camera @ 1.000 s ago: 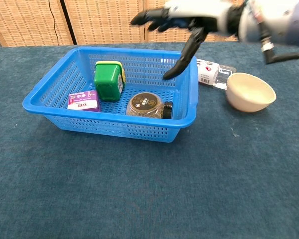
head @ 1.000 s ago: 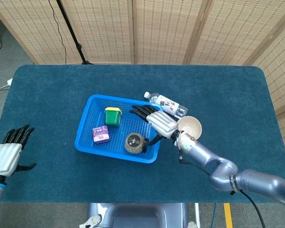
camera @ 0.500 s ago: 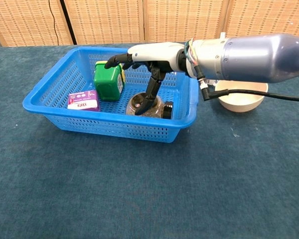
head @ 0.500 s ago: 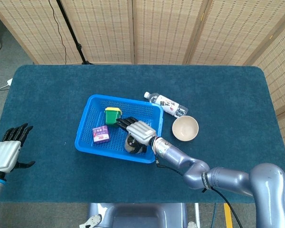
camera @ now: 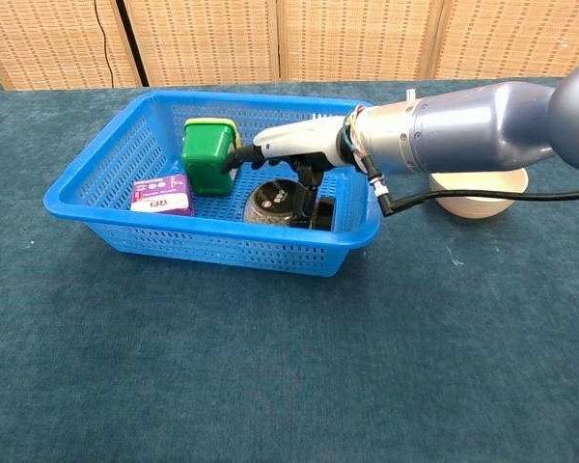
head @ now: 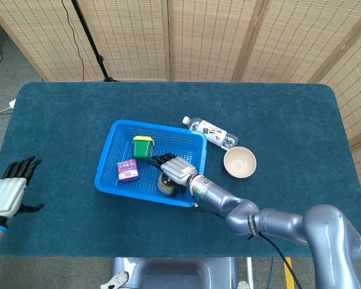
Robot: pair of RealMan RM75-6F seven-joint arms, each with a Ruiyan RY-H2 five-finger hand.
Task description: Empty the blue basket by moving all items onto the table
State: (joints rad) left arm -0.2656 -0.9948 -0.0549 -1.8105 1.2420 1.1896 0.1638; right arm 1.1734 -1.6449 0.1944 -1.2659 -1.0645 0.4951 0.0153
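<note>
The blue basket sits mid-table and holds a green box with a yellow lid, a small purple box and a round dark-lidded jar lying near its right front corner. My right hand is low inside the basket, right over the jar. Its fingers stretch toward the green box and its thumb hangs beside the jar. No closed grip shows. My left hand hovers over the table's left edge, fingers spread and empty.
A cream bowl stands on the blue cloth right of the basket. A plastic bottle lies behind it. My right forearm crosses the basket's right wall.
My right hand swung from above the basket's right rim leftward and down into the basket, settling lower over the jar. The bowl stayed on the table. The left hand barely moved.
</note>
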